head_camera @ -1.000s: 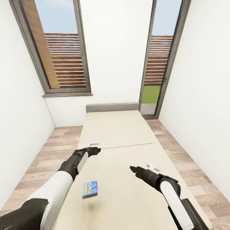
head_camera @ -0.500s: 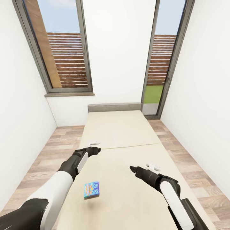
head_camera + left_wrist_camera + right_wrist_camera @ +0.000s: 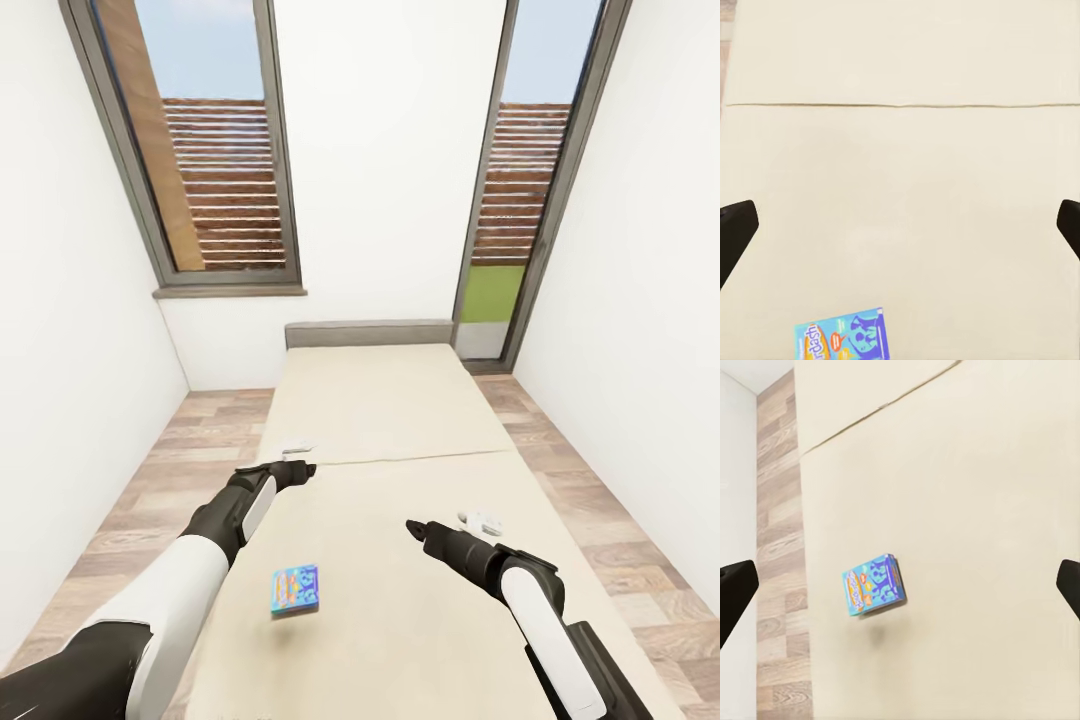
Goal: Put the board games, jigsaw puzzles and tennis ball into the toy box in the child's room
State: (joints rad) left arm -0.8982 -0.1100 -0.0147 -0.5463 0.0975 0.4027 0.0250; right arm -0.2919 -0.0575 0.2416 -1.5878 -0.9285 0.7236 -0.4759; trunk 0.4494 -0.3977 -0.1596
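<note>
I see my 2 grippers, left gripper (image 3: 303, 467) and right gripper (image 3: 414, 527), both spread wide and empty above the bed (image 3: 400, 420). The blue board game (image 3: 296, 589) lies on the mattress between them.

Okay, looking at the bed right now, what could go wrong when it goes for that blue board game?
The blue board game lies near the bed's left edge, so a nudge might push it onto the wood floor. Both the left gripper and right gripper hang open beyond it, so either arm must pull back, risking a sweep across the box.
</note>
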